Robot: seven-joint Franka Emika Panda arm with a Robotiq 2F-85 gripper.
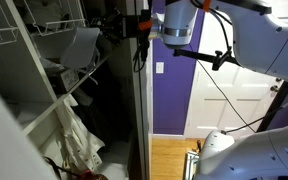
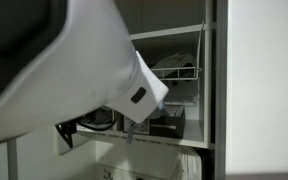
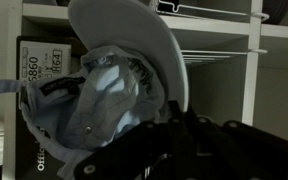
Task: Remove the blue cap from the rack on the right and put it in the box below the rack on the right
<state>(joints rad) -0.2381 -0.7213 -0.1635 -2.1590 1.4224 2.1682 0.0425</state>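
Wrist view: the blue cap (image 3: 119, 90) is recorded at frame centre, in front of the shelving. The hand (image 3: 172, 142) is located directly below it, at lower centre-right. The box (image 3: 39, 70) is seen behind the cap at frame left. The rack (image 3: 219, 50) is seen behind the cap at upper right.

In an exterior view, the rack (image 2: 181, 70) is placed right of centre, with the box (image 2: 169, 122) directly beneath it. The arm (image 2: 64, 70) is positioned across the left foreground.
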